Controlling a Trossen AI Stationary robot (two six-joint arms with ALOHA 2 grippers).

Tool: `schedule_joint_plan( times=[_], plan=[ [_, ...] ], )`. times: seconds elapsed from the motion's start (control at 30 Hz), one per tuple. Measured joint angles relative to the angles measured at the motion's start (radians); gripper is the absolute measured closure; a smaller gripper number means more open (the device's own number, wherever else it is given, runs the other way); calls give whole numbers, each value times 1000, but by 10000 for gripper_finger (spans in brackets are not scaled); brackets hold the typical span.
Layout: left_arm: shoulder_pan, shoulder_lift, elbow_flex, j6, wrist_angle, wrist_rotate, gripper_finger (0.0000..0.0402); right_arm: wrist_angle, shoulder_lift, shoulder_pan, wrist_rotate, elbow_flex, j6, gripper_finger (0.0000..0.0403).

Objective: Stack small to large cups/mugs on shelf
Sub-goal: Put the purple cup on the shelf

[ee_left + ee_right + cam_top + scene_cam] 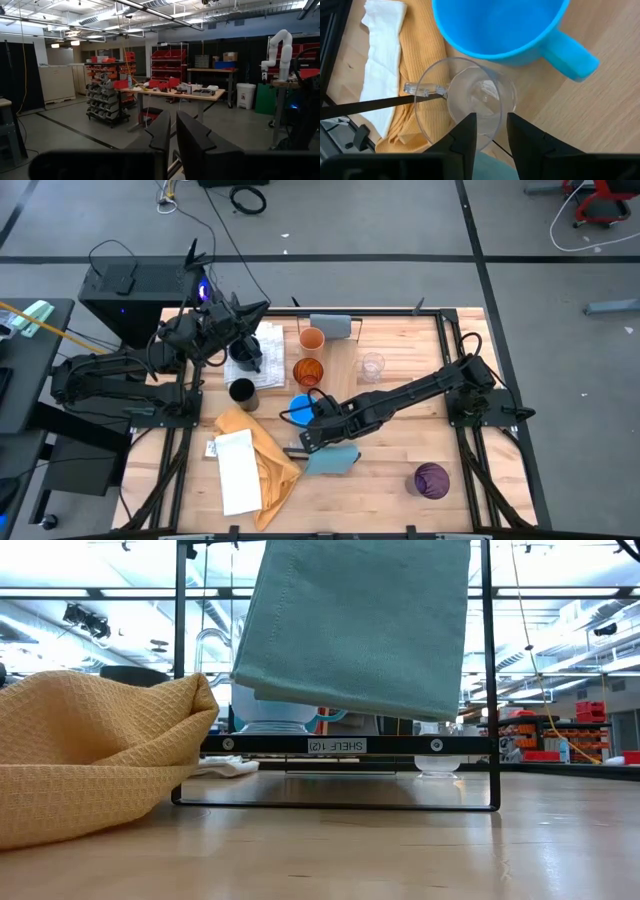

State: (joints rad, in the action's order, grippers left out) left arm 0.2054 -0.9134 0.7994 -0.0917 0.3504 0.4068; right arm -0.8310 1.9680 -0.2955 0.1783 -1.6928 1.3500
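The shelf runs from a grey block to a light blue block. On it stand an orange cup, an amber cup and a bright blue mug. Next to the mug stands a clear handled glass. My right gripper is open above it, pointing steeply down, with one finger over its inside and the other at its rim. A second clear glass, a black cup and a purple cup stand on the table. My left gripper waits raised at the far left, shut on nothing. My right gripper straddles the clear glass's wall on the side opposite its handle, coming from above. The gap between the fingers is wider than the thin wall. I cannot tell whether a finger touches it. The glass stands upright.
A yellow cloth with a white sheet on it lies at the near left, beside the shelf. A white cloth lies under the left arm. In the low view the teal cloth hangs over the shelf's black frame.
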Motion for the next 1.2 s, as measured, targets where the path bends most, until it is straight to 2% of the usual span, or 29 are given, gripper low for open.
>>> schedule_joint_plan(
  times=[0.33, 0.53, 0.63, 0.87, 1.03, 1.2],
  plan=[
    [0, 0, 0, 0, -6, 0, 374, -54, -39, 23, 7, -2, -28, 288],
    [0, 0, 0, 0, -15, 0, 366, -75, -73, 33, 10, -2, -58, 289],
    [0, 0, 0, 0, -20, 0, 361, -126, -127, 33, 52, -2, -72, 288],
    [-2, 0, 0, 18, -20, -2, 368, -370, -318, 25, 162, -3, -26, 292],
    [-2, 0, 0, 60, -21, -64, 371, -446, -420, -53, 137, -3, -57, 292],
    [-2, 0, 0, 62, -35, -148, 364, -508, -492, -212, 90, -3, -160, 292]
  ],
)
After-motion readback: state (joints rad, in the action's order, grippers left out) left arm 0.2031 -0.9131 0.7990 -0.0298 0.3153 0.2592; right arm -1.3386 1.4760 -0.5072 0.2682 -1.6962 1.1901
